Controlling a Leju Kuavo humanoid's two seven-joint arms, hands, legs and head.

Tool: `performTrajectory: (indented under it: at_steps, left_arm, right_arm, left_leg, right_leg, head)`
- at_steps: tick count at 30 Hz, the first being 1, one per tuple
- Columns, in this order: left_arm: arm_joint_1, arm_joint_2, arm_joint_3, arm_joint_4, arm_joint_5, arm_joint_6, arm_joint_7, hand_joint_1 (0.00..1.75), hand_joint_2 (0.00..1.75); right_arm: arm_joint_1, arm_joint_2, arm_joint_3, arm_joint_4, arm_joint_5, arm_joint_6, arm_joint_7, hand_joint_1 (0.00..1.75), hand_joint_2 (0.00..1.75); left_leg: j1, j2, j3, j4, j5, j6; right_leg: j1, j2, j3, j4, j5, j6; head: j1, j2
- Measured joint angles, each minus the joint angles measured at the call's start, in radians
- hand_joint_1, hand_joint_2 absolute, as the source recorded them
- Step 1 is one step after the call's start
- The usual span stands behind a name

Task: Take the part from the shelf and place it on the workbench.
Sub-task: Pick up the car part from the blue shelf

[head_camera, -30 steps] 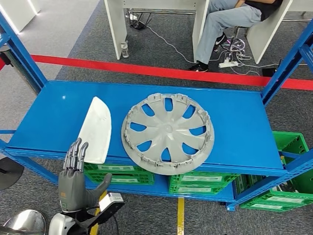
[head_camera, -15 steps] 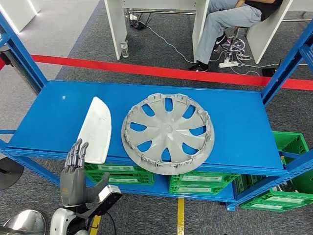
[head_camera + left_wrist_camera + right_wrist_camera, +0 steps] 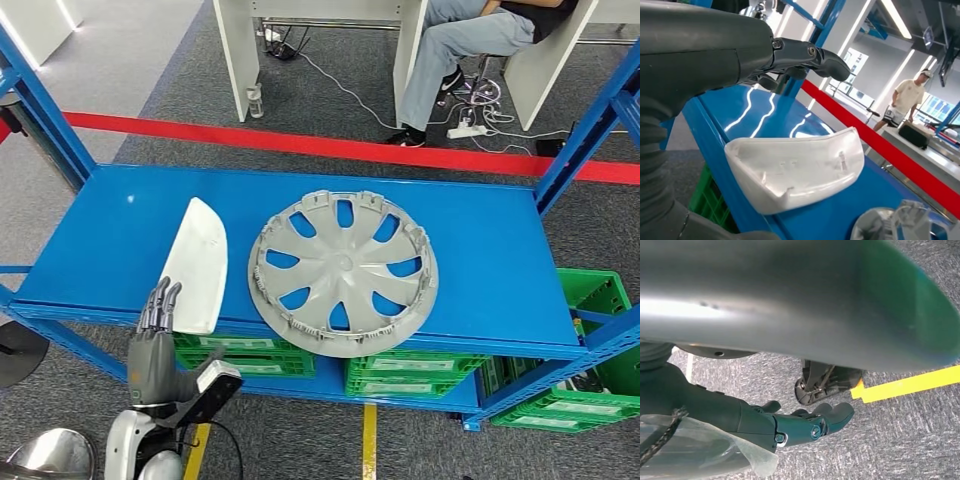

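A white curved plastic part (image 3: 196, 264) lies on the blue shelf (image 3: 490, 250), its near end at the shelf's front edge; the left wrist view shows it close up (image 3: 794, 170). A grey wheel cover (image 3: 343, 270) lies beside it to the right, overhanging the front edge. My left hand (image 3: 155, 345) is raised just in front of and below the white part's near end, fingers straight and apart, thumb out, holding nothing (image 3: 753, 55). My right hand (image 3: 791, 422) hangs over the carpet floor, fingers loosely extended, empty.
Green crates (image 3: 407, 375) sit on the shelf level below, more (image 3: 596, 380) at the right. Blue uprights (image 3: 581, 130) frame the shelf. A red barrier belt (image 3: 302, 145) runs behind it. A seated person (image 3: 453, 50) is at white desks beyond.
My left hand has shifted slightly to the right and up toward the shelf's front edge, nearer the white part. The parts on the shelf have not moved.
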Motion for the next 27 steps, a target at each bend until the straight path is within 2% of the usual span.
performTrajectory:
  at_steps: [12, 27]
  left_arm:
    - [-0.116, 0.001, 0.035, 0.111, 0.013, -0.058, 0.0, 0.0, 1.75]
    - [-0.152, -0.027, 0.04, 0.174, 0.132, -0.058, -0.035, 0.0, 1.75]
  right_arm:
    - [-0.002, -0.014, 0.041, 0.0, -0.005, 0.004, 0.01, 0.0, 0.0]
    - [-0.003, -0.017, 0.076, 0.0, -0.026, 0.005, 0.014, 0.0, 0.0]
  left_leg:
    - [0.0, 0.0, 0.0, 0.0, 0.0, 0.0]
    - [0.0, 0.0, 0.0, 0.0, 0.0, 0.0]
  right_leg:
    - [0.0, 0.0, 0.0, 0.0, 0.0, 0.0]
    - [0.0, 0.0, 0.0, 0.0, 0.0, 0.0]
  head:
    - [0.0, 0.0]
    - [0.0, 0.0]
